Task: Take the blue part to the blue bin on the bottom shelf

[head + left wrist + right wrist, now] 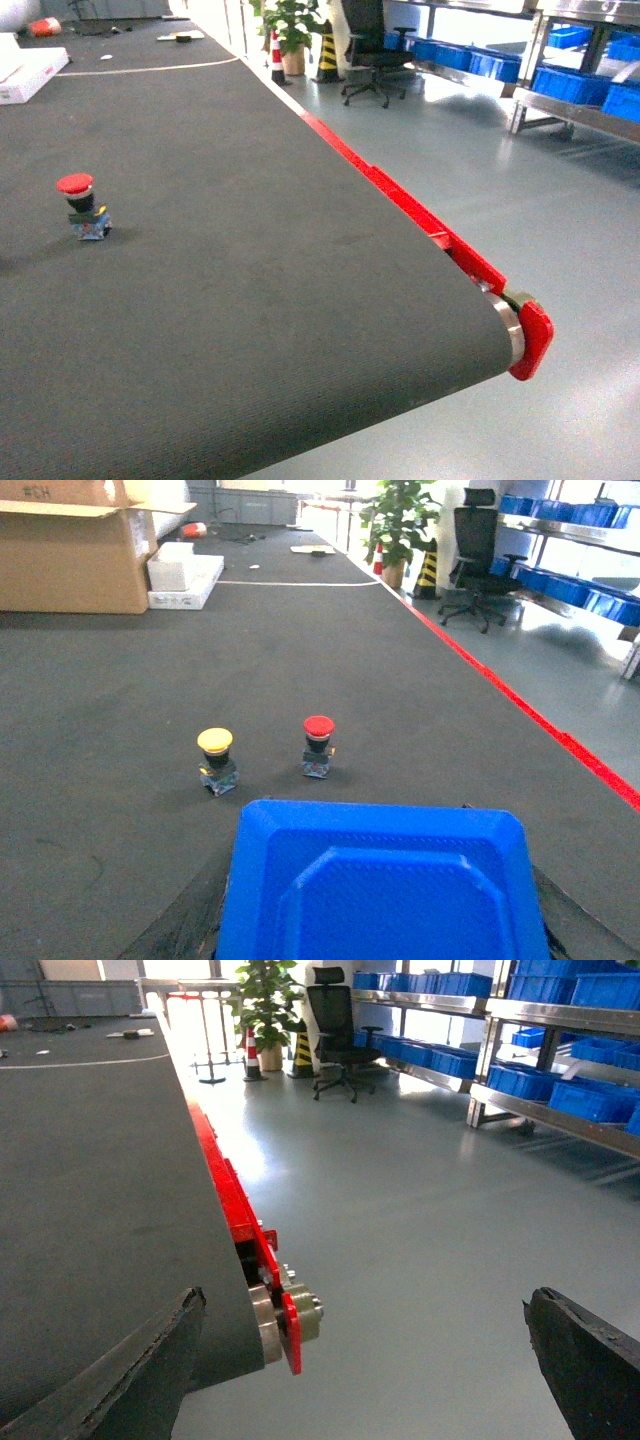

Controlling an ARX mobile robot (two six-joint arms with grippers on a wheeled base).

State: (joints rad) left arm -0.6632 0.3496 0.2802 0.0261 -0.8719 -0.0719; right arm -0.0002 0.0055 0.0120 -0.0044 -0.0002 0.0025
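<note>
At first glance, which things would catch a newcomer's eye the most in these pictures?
Most striking is the wide black conveyor belt with its bright red side frame ending at a roller on the right. On the belt stand two small push-button parts, one red-capped and one yellow-capped, side by side and apart. A blue part held in the left gripper fills the bottom of the left wrist view, and rows of blue bins sit on steel shelves across the floor.

The head view looks down across the black conveyor belt (250, 300) toward its red end cap (532, 342). The left wrist view skims low along the belt. The right wrist view faces the floor, sharing that cap (290, 1332) and office chair (338, 1030).
</note>
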